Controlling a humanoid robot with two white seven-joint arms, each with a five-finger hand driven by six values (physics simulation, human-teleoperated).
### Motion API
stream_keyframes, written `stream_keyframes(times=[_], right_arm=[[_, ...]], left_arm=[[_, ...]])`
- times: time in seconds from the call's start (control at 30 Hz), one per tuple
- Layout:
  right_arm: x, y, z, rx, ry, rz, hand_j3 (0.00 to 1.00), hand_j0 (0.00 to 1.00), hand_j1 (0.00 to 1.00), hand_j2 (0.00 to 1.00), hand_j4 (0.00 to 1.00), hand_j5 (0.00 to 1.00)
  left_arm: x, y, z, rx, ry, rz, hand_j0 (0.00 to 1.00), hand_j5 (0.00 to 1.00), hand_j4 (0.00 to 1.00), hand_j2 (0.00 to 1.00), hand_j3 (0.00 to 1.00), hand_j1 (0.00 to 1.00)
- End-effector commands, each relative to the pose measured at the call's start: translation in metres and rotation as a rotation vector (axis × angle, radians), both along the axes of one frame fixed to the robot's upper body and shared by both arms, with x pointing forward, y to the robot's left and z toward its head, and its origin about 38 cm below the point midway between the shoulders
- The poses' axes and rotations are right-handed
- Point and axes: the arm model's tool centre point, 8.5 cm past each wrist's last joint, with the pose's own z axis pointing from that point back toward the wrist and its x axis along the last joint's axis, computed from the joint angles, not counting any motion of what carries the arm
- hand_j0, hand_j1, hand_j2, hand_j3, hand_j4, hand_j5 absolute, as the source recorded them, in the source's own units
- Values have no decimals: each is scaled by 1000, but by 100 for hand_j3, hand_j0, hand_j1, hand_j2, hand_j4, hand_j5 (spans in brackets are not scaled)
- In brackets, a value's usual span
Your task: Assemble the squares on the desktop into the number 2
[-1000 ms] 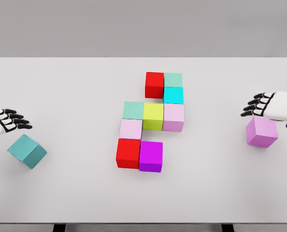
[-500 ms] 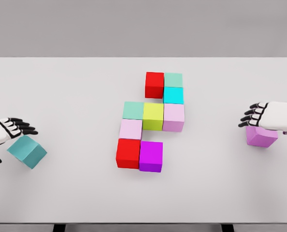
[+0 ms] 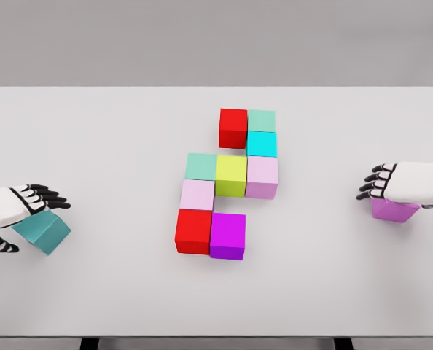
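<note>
Both hands have come down onto their cubes. Left hand (image 3: 28, 202), fingers spread, covers the teal cube (image 3: 44, 232). Right hand (image 3: 393, 182), fingers spread, sits on the pink cube (image 3: 394, 211). Each cube lies right under its hand, far from the shape (image 3: 229, 182).

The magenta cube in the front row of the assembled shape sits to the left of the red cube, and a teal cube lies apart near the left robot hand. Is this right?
Not quite. The head view shows the magenta cube to the right of the front red cube, touching it. The rest holds: the teal cube lies apart from the shape, at the left robot hand.
</note>
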Motion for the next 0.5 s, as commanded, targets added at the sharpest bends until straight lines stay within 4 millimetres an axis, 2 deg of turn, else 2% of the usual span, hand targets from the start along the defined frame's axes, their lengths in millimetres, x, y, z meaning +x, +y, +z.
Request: stream_keyframes(times=[0.0,0.1,0.33,0.47], right_arm=[[0,0,-1,-1,2,1,99,99,99,99,99,99],[-1,0,-1,-17,-4,11,95,95,95,95,95,95],[-1,0,-2,-32,-8,18,78,78,78,78,78,78],[-1,-1,-2,-39,-9,19,75,75,75,75,75,75]], left_arm=[[0,-3,-2,-16,0,1,100,100,100,100,100,100],[0,-6,-6,-24,-1,-2,100,100,100,100,100,100],[0,-10,-14,-35,5,-1,100,100,100,100,100,100],[0,-11,-16,-35,5,0,100,100,100,100,100,100]])
